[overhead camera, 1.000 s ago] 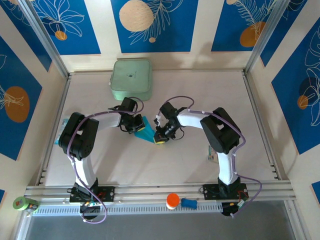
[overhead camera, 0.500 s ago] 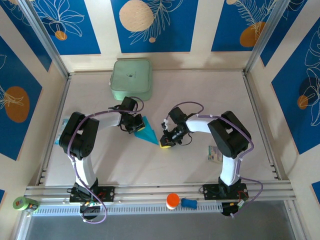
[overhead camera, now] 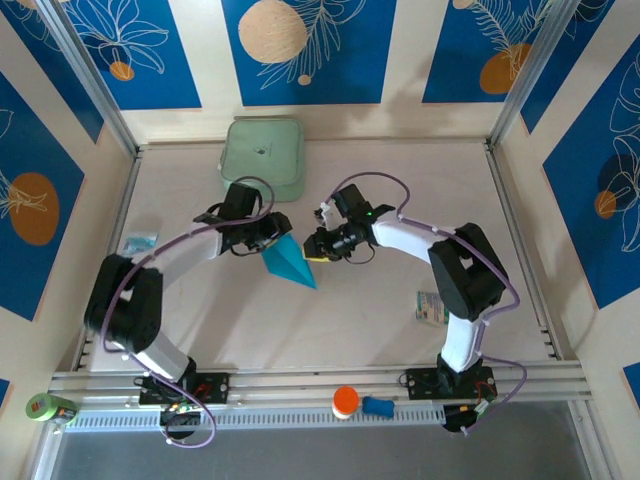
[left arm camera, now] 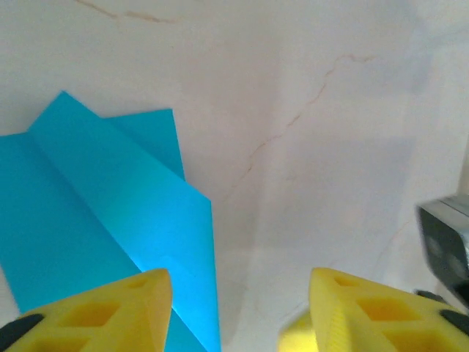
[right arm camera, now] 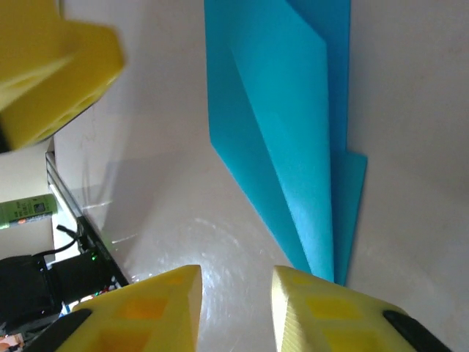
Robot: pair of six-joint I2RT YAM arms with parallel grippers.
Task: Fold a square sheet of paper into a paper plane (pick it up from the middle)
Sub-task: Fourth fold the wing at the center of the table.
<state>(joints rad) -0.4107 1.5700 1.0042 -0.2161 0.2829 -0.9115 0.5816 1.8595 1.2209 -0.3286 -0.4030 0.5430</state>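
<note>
Two end effectors flank the cyan paper plane (overhead camera: 288, 262) lying on the counter (overhead camera: 400, 190), the left end effector (overhead camera: 270, 234) parted wide and empty, the right end effector (overhead camera: 314, 245) parted narrowly, gripping nothing
</note>
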